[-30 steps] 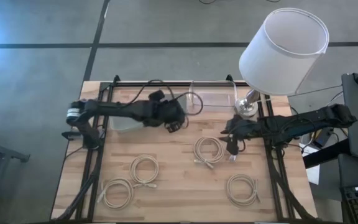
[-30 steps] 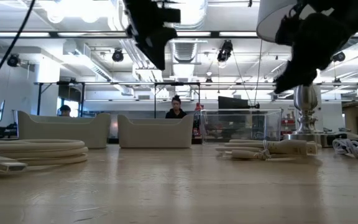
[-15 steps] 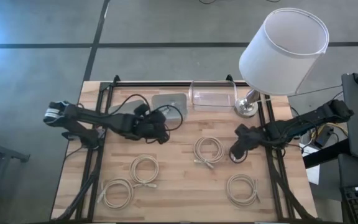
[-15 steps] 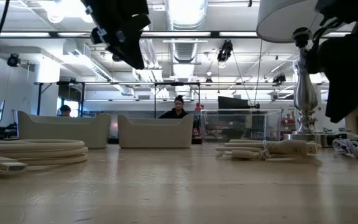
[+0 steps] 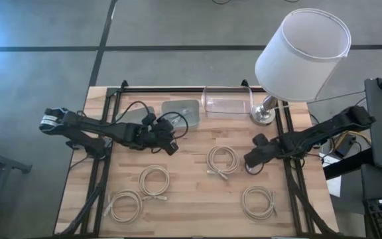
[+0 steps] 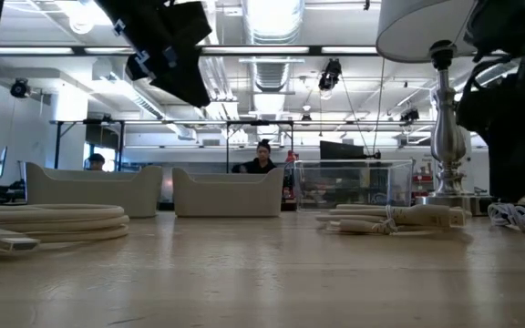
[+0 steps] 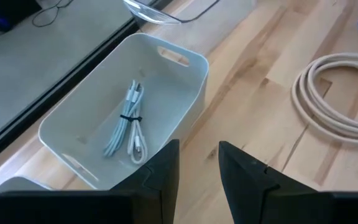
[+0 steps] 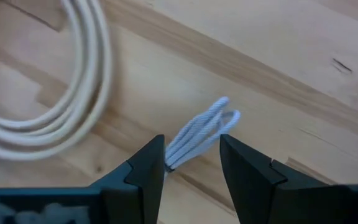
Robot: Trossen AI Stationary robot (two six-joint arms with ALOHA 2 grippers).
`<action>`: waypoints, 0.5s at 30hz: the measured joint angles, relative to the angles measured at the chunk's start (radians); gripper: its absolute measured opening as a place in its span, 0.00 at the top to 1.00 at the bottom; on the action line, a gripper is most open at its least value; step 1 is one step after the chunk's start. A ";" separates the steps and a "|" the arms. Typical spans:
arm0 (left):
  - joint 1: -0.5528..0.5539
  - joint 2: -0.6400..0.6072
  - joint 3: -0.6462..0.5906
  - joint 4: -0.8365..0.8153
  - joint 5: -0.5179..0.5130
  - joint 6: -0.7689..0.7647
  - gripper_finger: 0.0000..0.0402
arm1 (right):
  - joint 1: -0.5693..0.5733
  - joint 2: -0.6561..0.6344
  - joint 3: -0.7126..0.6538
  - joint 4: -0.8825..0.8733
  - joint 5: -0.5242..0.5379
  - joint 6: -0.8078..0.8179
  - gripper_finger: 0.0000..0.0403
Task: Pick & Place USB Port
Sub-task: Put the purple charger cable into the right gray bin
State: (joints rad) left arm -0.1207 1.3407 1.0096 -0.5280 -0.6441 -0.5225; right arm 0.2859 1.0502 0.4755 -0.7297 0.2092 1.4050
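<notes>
A small white USB cable bundle (image 8: 199, 132) lies on the wood beside a beige coil (image 8: 73, 93); the low view shows this bundle (image 6: 518, 217) flat on the table. My right gripper (image 8: 192, 155) (image 5: 251, 160) is low over it, open, one finger on each side of its looped end. A second tied bundle (image 7: 129, 124) rests on the floor of a white bin (image 7: 185, 87) (image 5: 181, 109). My left gripper (image 7: 199, 163) (image 5: 168, 143) hovers open, just near-left of that bin, holding nothing. My right gripper comes at the looped end (image 8: 222, 112) of the bundle from above, fingers along the strands. The bundle runs close past one fingertip (image 8: 154, 155); whether that finger touches it I cannot tell. The bundle lies on the table.
Several beige cable coils lie on the table (image 5: 223, 159) (image 5: 154, 180) (image 5: 126, 204) (image 5: 258, 201). Along the far edge stand a second bin (image 5: 136, 116), a clear box (image 5: 227, 103) and a lamp (image 5: 302, 46) with its base (image 5: 264, 114) near my right arm.
My left gripper has drawn back from over the bins toward the table's left and near side, uncovering the white bin. My right gripper has come down from high above the table to the small white bundle beside the coil.
</notes>
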 joint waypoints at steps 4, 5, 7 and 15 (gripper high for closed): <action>0.000 0.000 0.000 0.007 0.000 0.000 0.71 | 0.000 0.055 0.000 0.001 -0.008 0.003 0.64; 0.000 0.000 0.000 0.008 0.000 -0.001 0.71 | 0.000 0.066 0.000 0.003 -0.008 0.003 0.64; 0.000 0.000 0.000 0.014 0.000 0.000 0.71 | -0.001 0.088 0.001 0.010 -0.008 0.003 0.63; 0.000 0.000 0.000 0.034 0.000 0.005 0.71 | -0.001 0.186 0.002 0.105 0.006 0.002 0.65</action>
State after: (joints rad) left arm -0.1207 1.3407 1.0096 -0.4944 -0.6441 -0.5175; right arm 0.2852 1.2364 0.4771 -0.6248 0.2149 1.4067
